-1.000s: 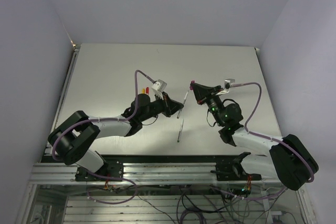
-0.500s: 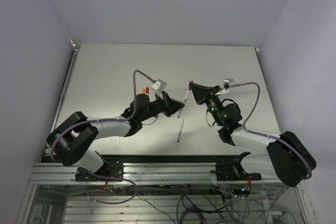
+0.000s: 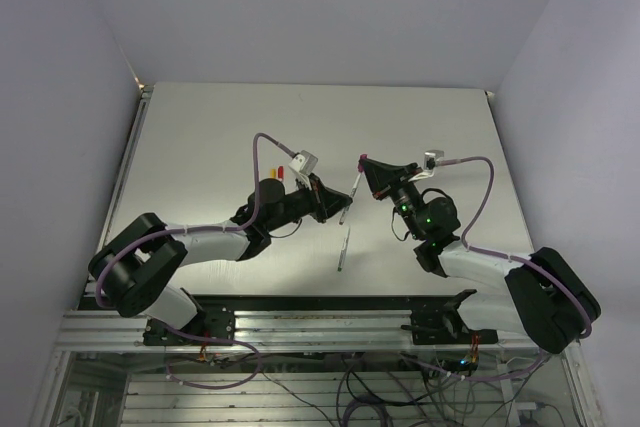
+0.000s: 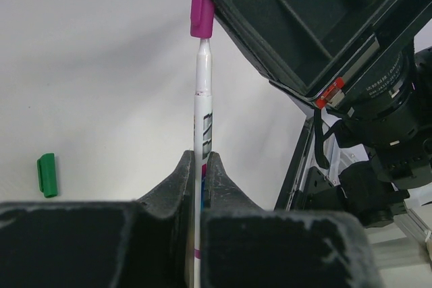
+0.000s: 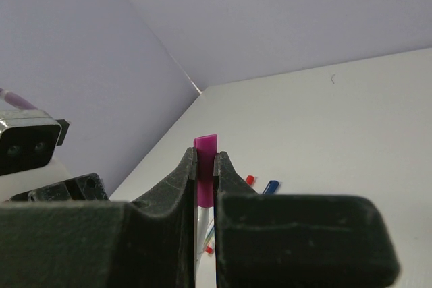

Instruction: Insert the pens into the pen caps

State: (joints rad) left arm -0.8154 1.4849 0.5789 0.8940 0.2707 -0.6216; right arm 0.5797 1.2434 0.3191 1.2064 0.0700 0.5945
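Two robot arms meet above the middle of the table (image 3: 200, 127). Fingers of the left gripper (image 4: 200, 160) are clamped on the barrel of a white pen (image 4: 203, 99). Dark print on the barrel is too blurred to read. The right gripper (image 5: 204, 160) is pinched tight around a purple cap (image 4: 200, 5), and the pen's narrow tip meets the cap's open end. A green cap (image 4: 46, 175) lies on the table. Another pen (image 3: 343, 249) lies between the arms. White lettering on the right wrist's lens ring (image 4: 395, 75) is illegible.

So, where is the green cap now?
The left wrist view shows the green cap lying on the table at lower left, left of the pen in the left pincer.
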